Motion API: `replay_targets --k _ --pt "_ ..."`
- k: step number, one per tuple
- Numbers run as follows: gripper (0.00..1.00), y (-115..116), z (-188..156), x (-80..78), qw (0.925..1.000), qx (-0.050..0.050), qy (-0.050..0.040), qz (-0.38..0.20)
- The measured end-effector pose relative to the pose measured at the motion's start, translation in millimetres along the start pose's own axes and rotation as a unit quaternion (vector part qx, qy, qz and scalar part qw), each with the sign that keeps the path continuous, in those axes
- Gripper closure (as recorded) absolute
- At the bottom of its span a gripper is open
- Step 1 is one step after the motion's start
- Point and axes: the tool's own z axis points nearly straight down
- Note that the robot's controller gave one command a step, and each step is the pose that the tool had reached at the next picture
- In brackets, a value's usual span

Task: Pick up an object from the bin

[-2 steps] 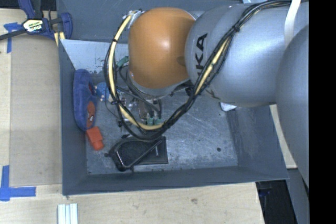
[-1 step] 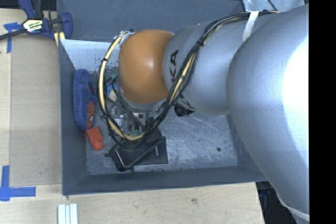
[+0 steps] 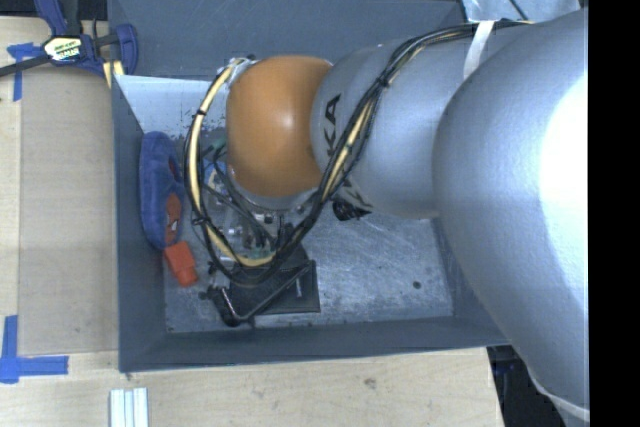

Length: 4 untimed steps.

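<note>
- Grey metal bin (image 3: 128,245), seen from above; the arm comes in from the right.
- Blue rounded thing (image 3: 153,177) lies along the bin's left wall, long side up-down in the view.
- A small brownish-orange bit (image 3: 173,209) sits against the blue thing's right edge; can't tell what it is.
- Small orange block (image 3: 181,265) on the floor just below the blue thing, near the front-left corner.
- Hand (image 3: 246,227) is low in the bin's left half, right of the blue thing and orange block, mostly covered by the wrist. Whether it is apart, together or clamped on anything is not readable.
- Black flat thing (image 3: 278,289) lies on the floor just beside the hand, toward the front wall, and is the nearest item. Contact is unclear.
- Yellow and black cables (image 3: 205,215) loop round the wrist.
- Orange cover (image 3: 272,123) on the wrist sits above the hand.
- Silver arm (image 3: 480,145) covers the bin's right half.
- Bare scuffed floor shows under the arm.
</note>
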Motion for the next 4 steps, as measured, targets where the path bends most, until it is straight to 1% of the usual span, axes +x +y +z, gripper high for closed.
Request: replay_targets --k 1,2,3,4 --pt "0.0 -60 49 9.5 0.9829 0.001 0.0007 -0.184" --pt "0.0 -59 69 16.5 0.9723 0.001 -0.0004 -0.234" --pt "1.0 -60 68 20.4 0.9721 0.002 0.0094 -0.234" --pt "1.0 -64 -80 22.5 0.9702 0.0 -0.0035 -0.242"
